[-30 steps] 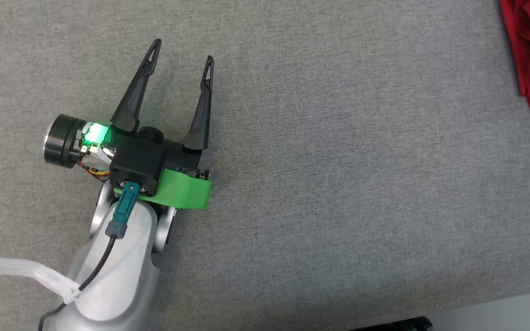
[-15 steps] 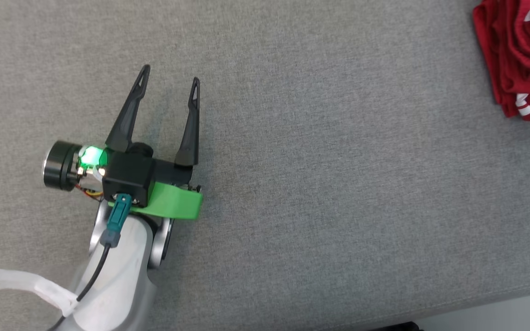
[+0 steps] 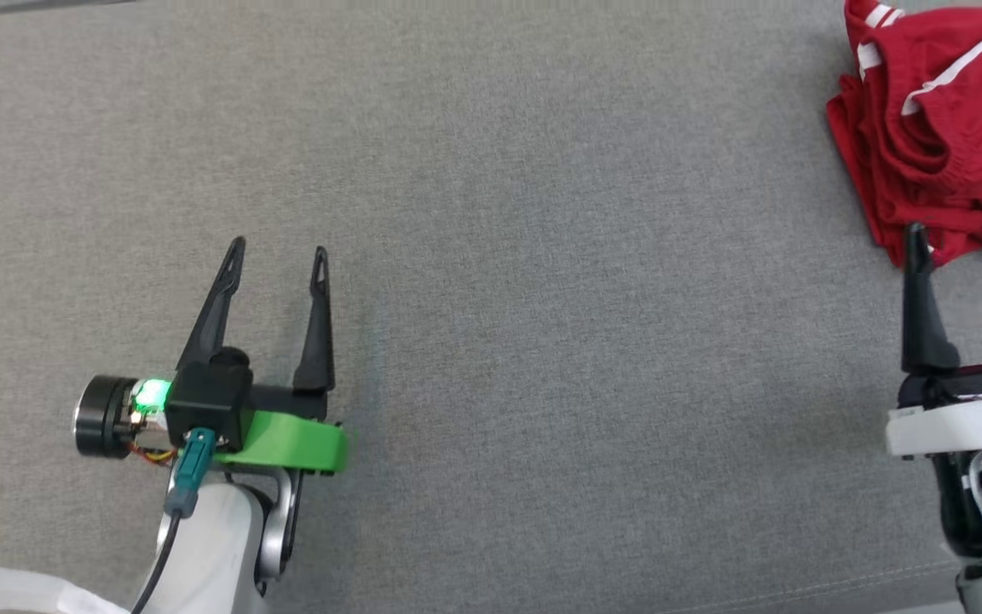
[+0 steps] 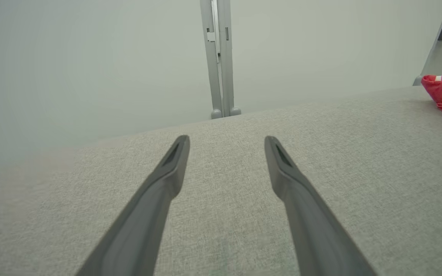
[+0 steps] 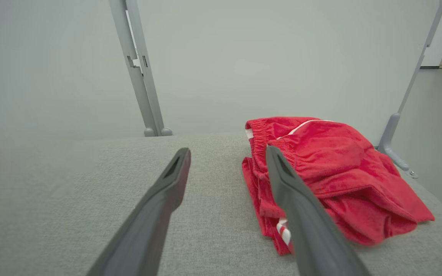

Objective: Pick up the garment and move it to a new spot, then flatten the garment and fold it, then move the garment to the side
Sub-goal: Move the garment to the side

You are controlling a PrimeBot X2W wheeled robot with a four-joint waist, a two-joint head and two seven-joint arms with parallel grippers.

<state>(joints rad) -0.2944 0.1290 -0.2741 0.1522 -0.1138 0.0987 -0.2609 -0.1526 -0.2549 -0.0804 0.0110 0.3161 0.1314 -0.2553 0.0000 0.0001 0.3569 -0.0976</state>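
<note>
Red crumpled garment with white stripes [image 3: 934, 145] sits bunched at the far right of the grey fabric surface [image 3: 542, 256]. Looks light and floppy, so I'd pinch the gathered waistband [image 5: 257, 132]. Right gripper [image 3: 951, 228] is just short of it, left gripper [image 3: 279, 247] well apart, both wide open and empty.

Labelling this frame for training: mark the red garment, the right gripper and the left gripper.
red garment [image 5: 332, 161], right wrist view, on its bunched upper fold.
right gripper [image 3: 951, 223], head view, midway between its fingertips.
left gripper [image 3: 279, 246], head view, midway between its fingertips.
</note>
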